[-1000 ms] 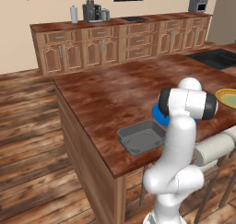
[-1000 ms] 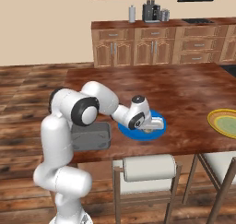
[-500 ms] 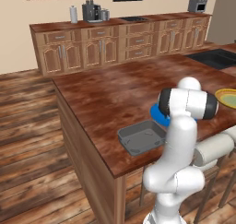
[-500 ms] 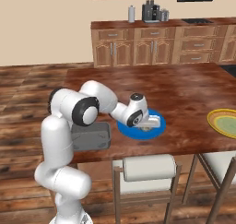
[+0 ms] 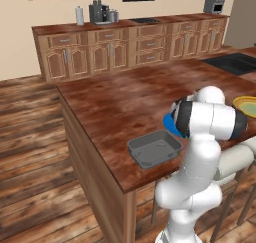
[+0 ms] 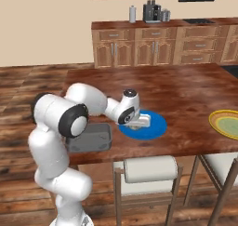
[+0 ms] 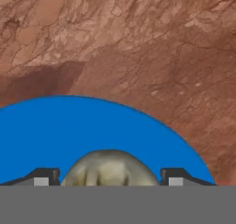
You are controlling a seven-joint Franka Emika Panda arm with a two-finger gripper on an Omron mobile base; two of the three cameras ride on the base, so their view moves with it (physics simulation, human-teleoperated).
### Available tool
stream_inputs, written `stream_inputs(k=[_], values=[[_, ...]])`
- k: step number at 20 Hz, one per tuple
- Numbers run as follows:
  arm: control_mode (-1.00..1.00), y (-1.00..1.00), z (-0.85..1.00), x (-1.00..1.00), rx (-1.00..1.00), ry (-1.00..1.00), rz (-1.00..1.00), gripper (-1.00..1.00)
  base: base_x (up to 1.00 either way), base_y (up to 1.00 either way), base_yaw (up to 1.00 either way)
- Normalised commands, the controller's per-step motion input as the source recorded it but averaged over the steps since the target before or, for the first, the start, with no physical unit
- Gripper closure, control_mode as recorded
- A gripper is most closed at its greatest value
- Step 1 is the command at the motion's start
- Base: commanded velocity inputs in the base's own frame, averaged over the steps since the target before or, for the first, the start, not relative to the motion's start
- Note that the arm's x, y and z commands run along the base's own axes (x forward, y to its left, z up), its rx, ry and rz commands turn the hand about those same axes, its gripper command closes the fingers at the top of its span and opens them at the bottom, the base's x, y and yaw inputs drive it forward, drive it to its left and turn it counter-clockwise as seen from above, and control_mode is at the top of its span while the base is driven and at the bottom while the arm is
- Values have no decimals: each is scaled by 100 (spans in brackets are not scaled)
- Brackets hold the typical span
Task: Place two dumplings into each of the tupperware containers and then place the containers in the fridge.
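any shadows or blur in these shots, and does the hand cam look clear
Hand view: sharp enough; a soft dark shadow lies on the wooden counter beyond the blue plate, with the dumpling cut off at the bottom edge. Right base view: soft rendering, the tool low over the plate. Left base view: the arm hides most of the plate.

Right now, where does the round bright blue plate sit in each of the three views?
Left base view: blue plate right of centre, mostly hidden behind the arm.
Right base view: centre, at the counter's near edge, under the hand.
Hand view: lower left, carrying a dumpling.
Shared landmark: the reddish-brown counter.
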Motion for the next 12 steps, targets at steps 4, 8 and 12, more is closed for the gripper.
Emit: stream_inputs(k=[4, 8, 12], values=[[-100, -24, 92, -100, 4, -11, 32, 100, 0, 0, 0], [-100, -10, 84, -100, 0, -2, 29, 100, 0, 0, 0], [-100, 1, 56, -100, 0, 0, 24, 100, 0, 0, 0]])
